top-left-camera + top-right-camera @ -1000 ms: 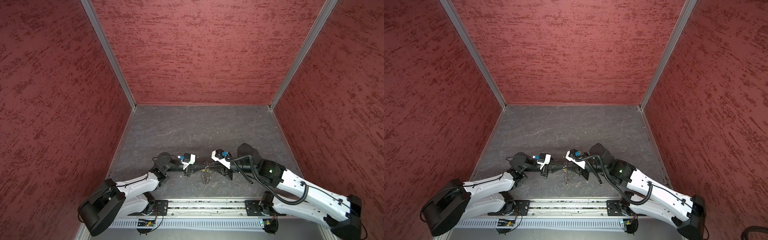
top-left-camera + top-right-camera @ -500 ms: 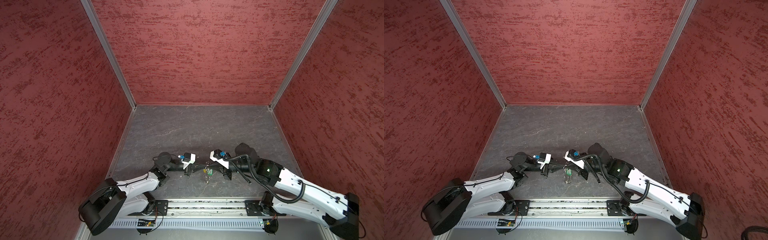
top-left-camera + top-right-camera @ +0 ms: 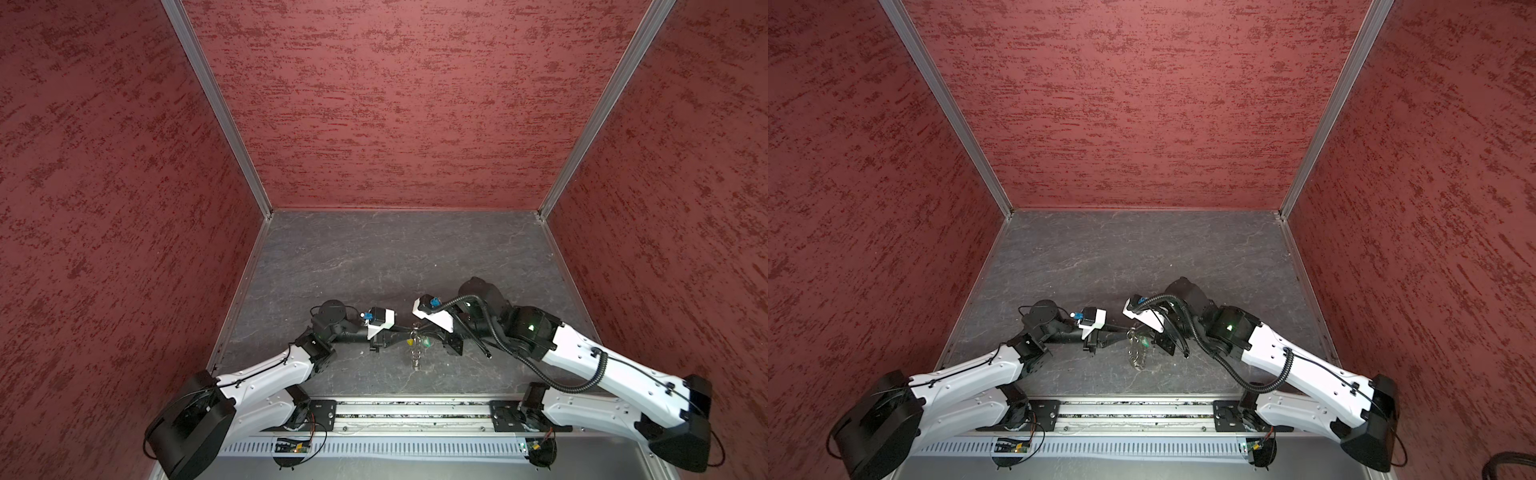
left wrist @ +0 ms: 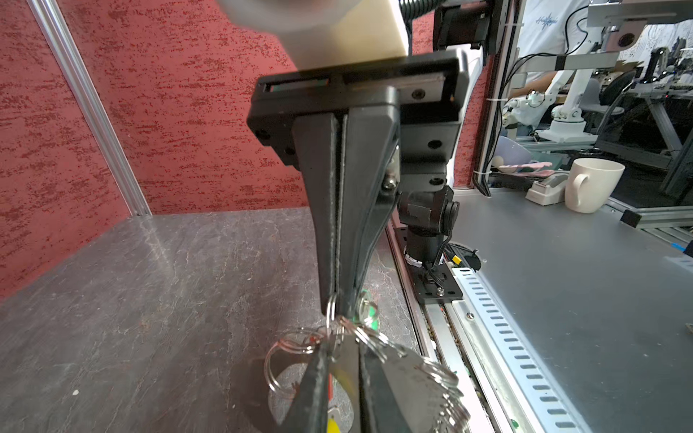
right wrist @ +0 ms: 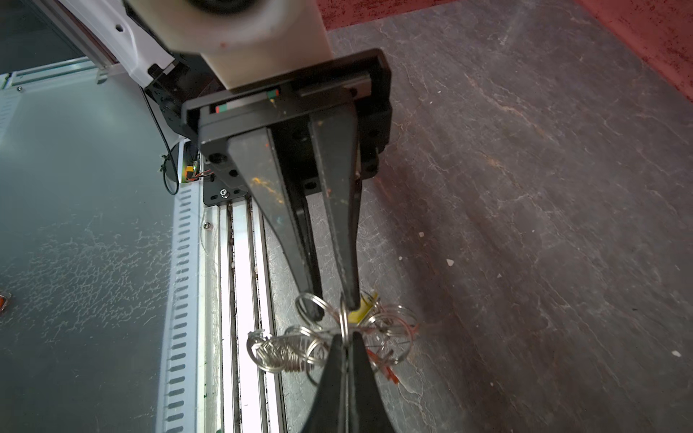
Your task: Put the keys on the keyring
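Keyring (image 3: pixel 414 358): shiny silver wire loops, hung at 6 o'clock of the fingertips.
Right gripper (image 4: pixel 337 305): tapered black fingers closed on one ring.
Left gripper (image 5: pixel 333 301): fingers narrowly parted.

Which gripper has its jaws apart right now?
The left gripper: a clear gap runs between its fingers. The right gripper has its fingers pressed together, pinching a ring of the keyring.

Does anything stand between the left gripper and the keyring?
Nothing visible does. The right gripper is shut on the keyring, holding it up, and the left gripper, slightly open, is already in among its rings.
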